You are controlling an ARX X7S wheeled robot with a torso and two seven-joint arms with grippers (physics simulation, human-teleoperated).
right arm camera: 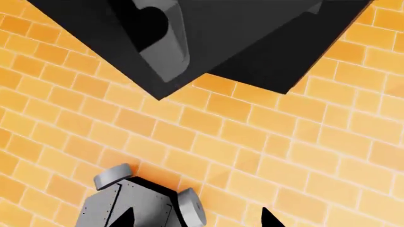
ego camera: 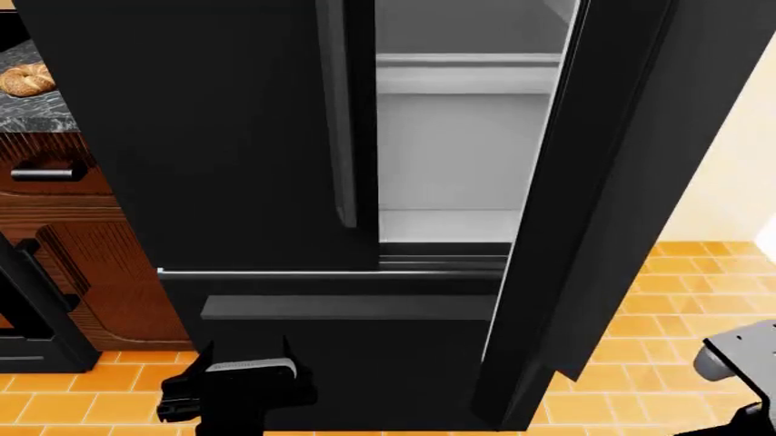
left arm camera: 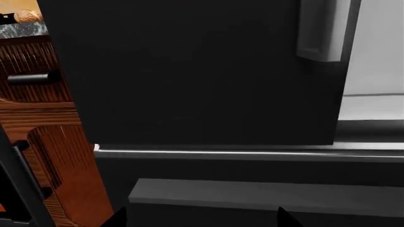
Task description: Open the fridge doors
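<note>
While the left door [ego camera: 194, 136] stays shut, the right door [ego camera: 606, 200] stands ajar.

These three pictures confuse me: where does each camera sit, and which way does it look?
Head view: high on the robot, looking down at the fridge doors; left gripper shows below.
Left wrist view: near that gripper, facing the left door's lower part; fingertips only.
Right wrist view: looking down at the orange floor; right gripper, wheeled base.
Shared: the black fridge.
</note>
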